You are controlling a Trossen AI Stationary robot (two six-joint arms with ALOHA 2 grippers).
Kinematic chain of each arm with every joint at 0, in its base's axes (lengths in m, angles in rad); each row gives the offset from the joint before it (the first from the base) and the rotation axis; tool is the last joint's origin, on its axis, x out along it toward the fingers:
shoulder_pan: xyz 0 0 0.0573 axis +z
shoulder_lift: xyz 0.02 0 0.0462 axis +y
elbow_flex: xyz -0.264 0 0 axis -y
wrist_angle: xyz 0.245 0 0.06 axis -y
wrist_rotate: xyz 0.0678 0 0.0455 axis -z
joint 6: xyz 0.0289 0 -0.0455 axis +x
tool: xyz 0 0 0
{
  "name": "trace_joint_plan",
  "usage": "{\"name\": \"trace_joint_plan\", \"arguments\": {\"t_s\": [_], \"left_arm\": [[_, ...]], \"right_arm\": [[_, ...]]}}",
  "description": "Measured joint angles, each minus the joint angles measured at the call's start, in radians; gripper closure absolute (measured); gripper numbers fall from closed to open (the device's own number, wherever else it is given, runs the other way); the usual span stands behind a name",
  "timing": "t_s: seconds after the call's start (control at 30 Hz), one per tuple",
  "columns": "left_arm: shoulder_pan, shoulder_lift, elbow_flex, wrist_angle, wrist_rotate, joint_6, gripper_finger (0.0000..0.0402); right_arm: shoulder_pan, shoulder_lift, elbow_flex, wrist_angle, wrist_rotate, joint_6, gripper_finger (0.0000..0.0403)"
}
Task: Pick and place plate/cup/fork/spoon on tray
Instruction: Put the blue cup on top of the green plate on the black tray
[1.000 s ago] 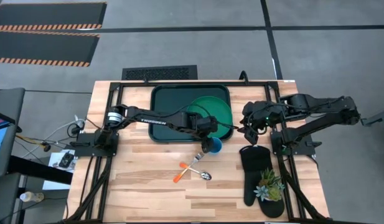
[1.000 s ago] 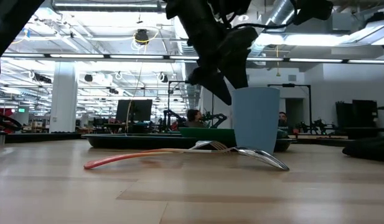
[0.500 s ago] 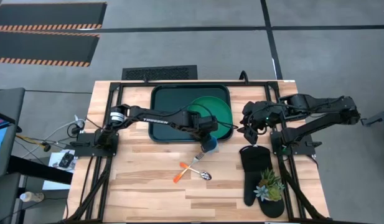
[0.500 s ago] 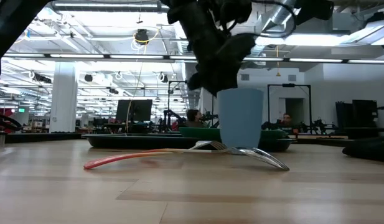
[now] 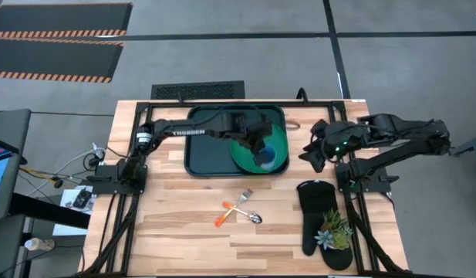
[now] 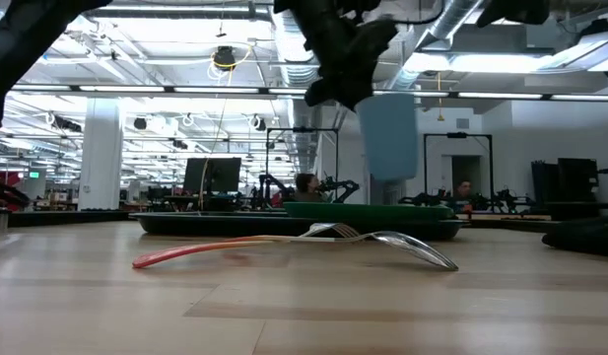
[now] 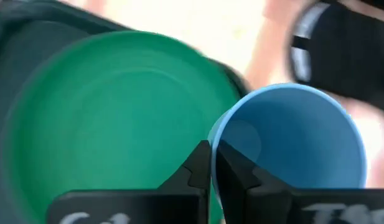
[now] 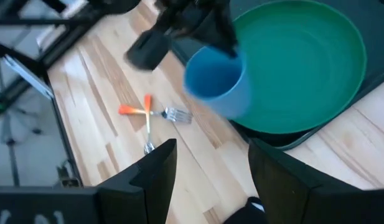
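- High view: my left gripper [image 5: 262, 153] is over the tray [image 5: 203, 123], clamped tight on the rim of the cup [image 5: 265, 159], which hangs above the plate [image 5: 278, 139]
- Plate lies in the tray's right part, its edge just inside the tray's right rim
- Fork [image 5: 239, 201] and spoon [image 5: 242, 213] lie crossed on the bare wood in front of the tray, well apart from it, orange handles to the left
- My right gripper [image 5: 308, 154] waits just right of the tray, fingers spread, holding nothing; a black oven mitt [image 5: 319, 216] and small plant [image 5: 333, 229] lie on the table in front of it
- Low view: cup [image 6: 389, 135] is clear of the table, held up in the air by my left gripper [image 6: 345, 77], above the tray [image 6: 215, 224] and plate [image 6: 368, 209]
- Fork [image 6: 335, 231] and spoon [image 6: 417, 248] lie flat on the wood nearer the camera than the tray
- Left wrist view: my fingers [image 7: 195, 174] are pinched together on the cup wall, one inside the cup [image 7: 291, 138] and one outside; plate [image 7: 111, 118] sits below, beside the cup
- Right wrist view: my right fingers [image 8: 155, 177] stand wide apart and empty; cup [image 8: 216, 81] hangs over the plate's near edge, plate [image 8: 304, 62] in the tray [image 8: 304, 140]; fork [image 8: 170, 114] and spoon [image 8: 147, 130] lie crossed on the wood away from the tray
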Motion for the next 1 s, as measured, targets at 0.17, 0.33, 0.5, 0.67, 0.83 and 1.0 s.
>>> {"name": "trace_joint_plan", "arguments": {"t_s": [0.17,0.33,0.5,0.67,0.83,1.0], "left_arm": [[0.123,0.000,0.022,0.005,-0.008,0.029,0.0401],[0.247,0.005,0.022,0.031,-0.015,0.072,0.0401],[0.365,0.005,0.022,0.088,-0.035,0.103,0.0401],[0.456,0.008,0.022,0.109,-0.012,0.094,0.0401],[0.475,0.048,0.023,0.130,0.045,0.068,0.0401],[0.449,0.139,0.081,0.114,0.071,0.077,0.0401]], "right_arm": [[0.031,-0.051,0.000,-0.003,0.062,0.049,0.0180],[0.059,-0.068,0.000,-0.008,0.127,0.069,0.0180],[0.064,-0.063,0.000,-0.008,0.135,0.082,0.0180],[0.064,-0.047,0.000,-0.008,0.135,0.086,0.0180],[0.063,-0.030,0.000,-0.017,0.149,0.085,0.0180],[0.061,-0.024,0.000,-0.024,0.171,0.085,0.0180]]}}
